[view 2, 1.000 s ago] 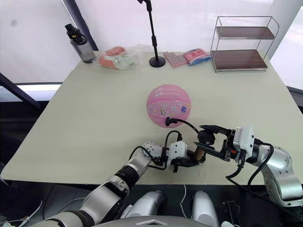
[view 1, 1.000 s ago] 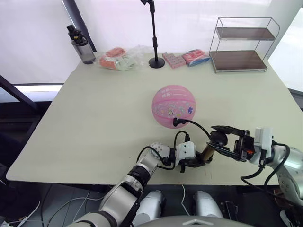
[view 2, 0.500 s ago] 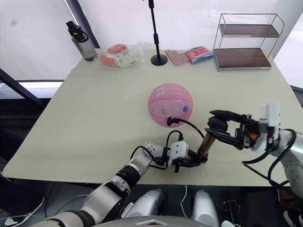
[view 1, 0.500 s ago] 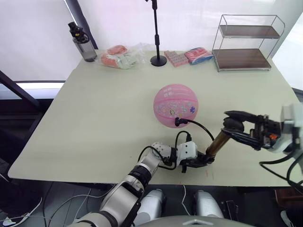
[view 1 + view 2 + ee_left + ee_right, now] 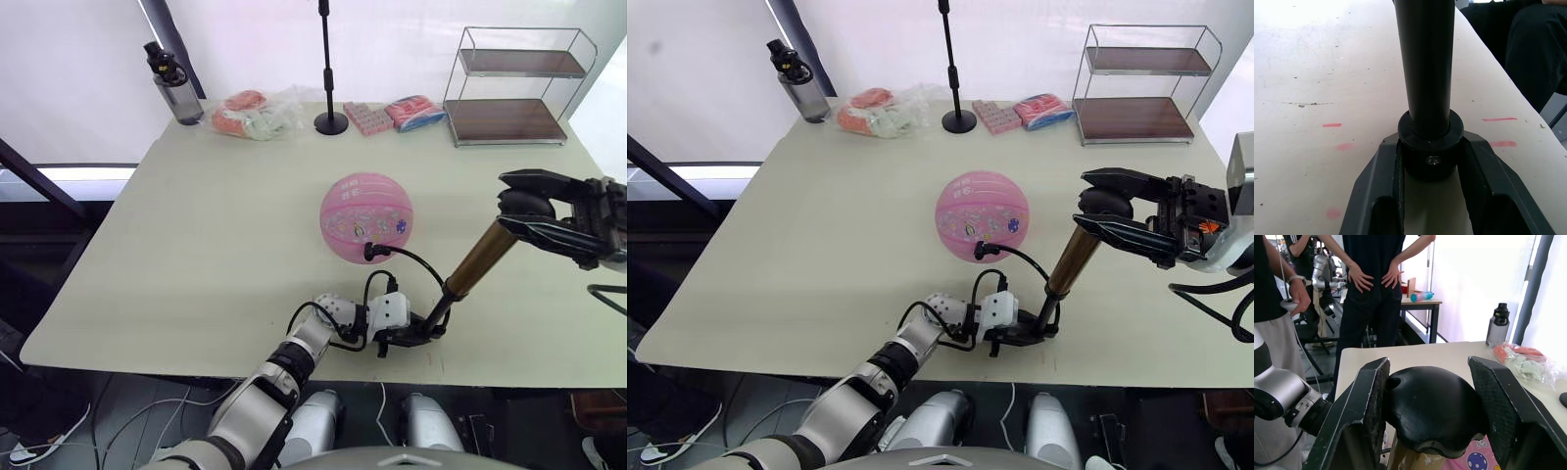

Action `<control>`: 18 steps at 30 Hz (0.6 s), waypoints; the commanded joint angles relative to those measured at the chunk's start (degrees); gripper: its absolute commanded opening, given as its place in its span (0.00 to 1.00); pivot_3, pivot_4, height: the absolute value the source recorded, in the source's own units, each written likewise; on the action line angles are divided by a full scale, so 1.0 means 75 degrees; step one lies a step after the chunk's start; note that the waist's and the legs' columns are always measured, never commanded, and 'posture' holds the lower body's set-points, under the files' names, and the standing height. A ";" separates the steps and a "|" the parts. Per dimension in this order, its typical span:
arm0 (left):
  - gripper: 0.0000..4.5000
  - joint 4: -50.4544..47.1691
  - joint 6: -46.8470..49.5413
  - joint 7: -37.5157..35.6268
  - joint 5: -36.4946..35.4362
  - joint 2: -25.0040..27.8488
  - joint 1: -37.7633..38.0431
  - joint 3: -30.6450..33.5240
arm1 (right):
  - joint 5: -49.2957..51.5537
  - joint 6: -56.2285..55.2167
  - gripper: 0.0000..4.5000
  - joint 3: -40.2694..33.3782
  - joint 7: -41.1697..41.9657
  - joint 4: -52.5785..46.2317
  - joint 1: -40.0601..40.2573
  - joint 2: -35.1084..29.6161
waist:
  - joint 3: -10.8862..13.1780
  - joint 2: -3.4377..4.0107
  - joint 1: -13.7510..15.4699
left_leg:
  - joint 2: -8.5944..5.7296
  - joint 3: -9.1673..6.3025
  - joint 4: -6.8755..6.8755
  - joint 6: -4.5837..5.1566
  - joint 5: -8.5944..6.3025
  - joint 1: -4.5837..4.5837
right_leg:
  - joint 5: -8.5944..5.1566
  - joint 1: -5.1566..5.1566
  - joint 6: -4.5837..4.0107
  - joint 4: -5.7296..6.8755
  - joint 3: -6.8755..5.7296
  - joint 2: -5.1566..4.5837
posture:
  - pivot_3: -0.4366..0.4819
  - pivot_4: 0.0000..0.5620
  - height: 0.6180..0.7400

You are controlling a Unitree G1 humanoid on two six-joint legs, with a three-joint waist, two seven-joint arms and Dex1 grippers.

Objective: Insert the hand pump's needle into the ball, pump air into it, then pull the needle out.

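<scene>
a wide pale beige tabletop [image 5: 196, 225] carries everything. a two-tier wire shelf rack with brown boards [image 5: 514, 86] stands at its far right corner. a pink rubber ball with small cartoon prints [image 5: 365, 218] rests near the middle of the tabletop, a little toward the near edge. a bronze-gold hand pump with black end caps [image 5: 479, 261] slants up from the near edge toward the right, its handle drawn out. the right gripper [image 5: 534, 207] is clamped on the pump's rounded black handle [image 5: 1432, 409]. the left gripper [image 5: 407, 330] lies at the near edge, its two black fingers [image 5: 1376, 191] pressed on the pump's black base cap [image 5: 1431, 147]. a thin black hose [image 5: 416, 260] curves from the base to the ball, ending in the needle's black fitting [image 5: 371, 252] at the ball's near side.
</scene>
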 commanded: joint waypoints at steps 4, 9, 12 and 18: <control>0.24 0.0455 0.0245 -0.0038 0.0306 0.0167 0.0269 -0.0240 | -0.1009 -0.0591 0.47 0.0096 0.0335 -0.0497 0.0674 0.0249 | -0.0004 0.0000 0.0005 | 0.0001 -0.0001 0.0001 -0.0001 0.0000 0.0000 | 0.0000 -0.0001 0.0000 0.0001 -0.0001 0.0002 | 0.48 0.27 0.96; 0.24 0.0451 0.0265 -0.0018 0.0316 0.0131 0.0257 -0.0241 | -0.2109 -0.1277 0.47 0.1009 0.0439 -0.0449 0.1508 0.0971 | -0.0010 -0.0008 -0.0016 | 0.0005 0.0006 0.0001 0.0000 0.0000 0.0025 | -0.0001 0.0011 0.0002 0.0011 0.0007 0.0010 | 0.48 0.27 0.96; 0.24 0.0459 0.0260 0.0002 0.0325 0.0118 0.0245 -0.0235 | -0.2876 -0.1932 0.47 0.1465 0.0602 -0.0114 0.1983 0.1370 | -0.0020 -0.0014 -0.0018 | 0.0009 0.0007 -0.0004 -0.0001 -0.0001 0.0041 | -0.0002 0.0018 0.0002 0.0011 0.0009 0.0020 | 0.48 0.27 0.96; 0.24 0.0446 0.0273 0.0031 0.0336 0.0101 0.0273 -0.0214 | -0.3875 -0.2978 0.47 0.2165 0.0784 0.0569 0.2454 0.1888 | -0.0038 -0.0030 -0.0023 | 0.0011 0.0007 -0.0004 -0.0001 -0.0001 0.0072 | -0.0003 0.0044 0.0002 0.0010 0.0011 0.0026 | 0.48 0.27 0.96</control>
